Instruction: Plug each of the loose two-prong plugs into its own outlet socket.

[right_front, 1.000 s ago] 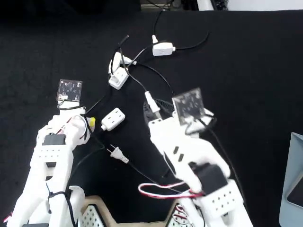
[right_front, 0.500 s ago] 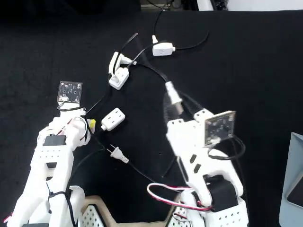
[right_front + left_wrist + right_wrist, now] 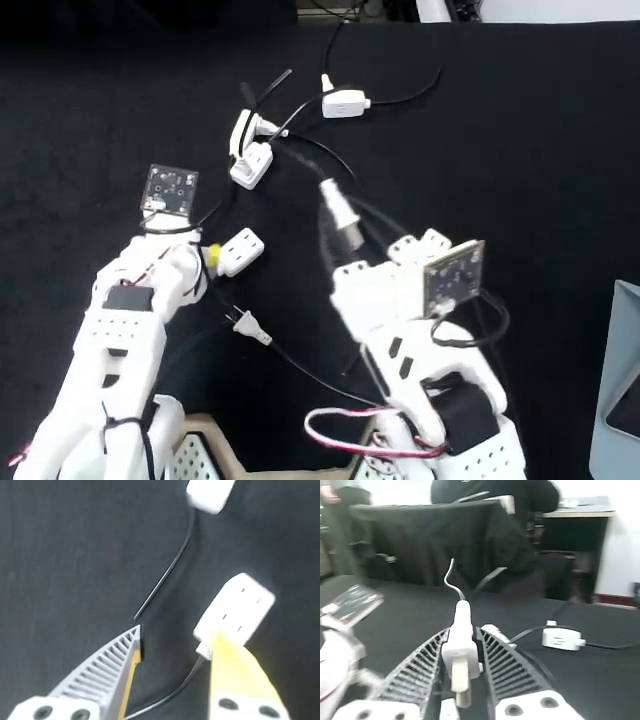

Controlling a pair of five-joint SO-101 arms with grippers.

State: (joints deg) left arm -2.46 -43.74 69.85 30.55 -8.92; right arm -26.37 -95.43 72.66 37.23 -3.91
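Wrist views: right pincer (image 3: 463, 631) clamped on plug (image 3: 461, 652); left pincer (image 3: 175, 635) apart beside socket (image 3: 235, 611).

Wide free passage exists on the right part of the tabletop (image 3: 540, 150), up to the grey box (image 3: 618, 380) at the edge; the far left part is open also. The middle is crowded: black cables (image 3: 400, 100) run and loop between three white sockets (image 3: 345, 103). The nearest socket (image 3: 238, 251) lies just beside the left pincer (image 3: 172, 640), whose spread fingers have a cable (image 3: 180, 690) in their gap. A loose plug (image 3: 247, 325) with its cord narrows the way between both arms. The right pincer (image 3: 462, 632), closed on a white plug (image 3: 460, 655), hangs above this tangle.
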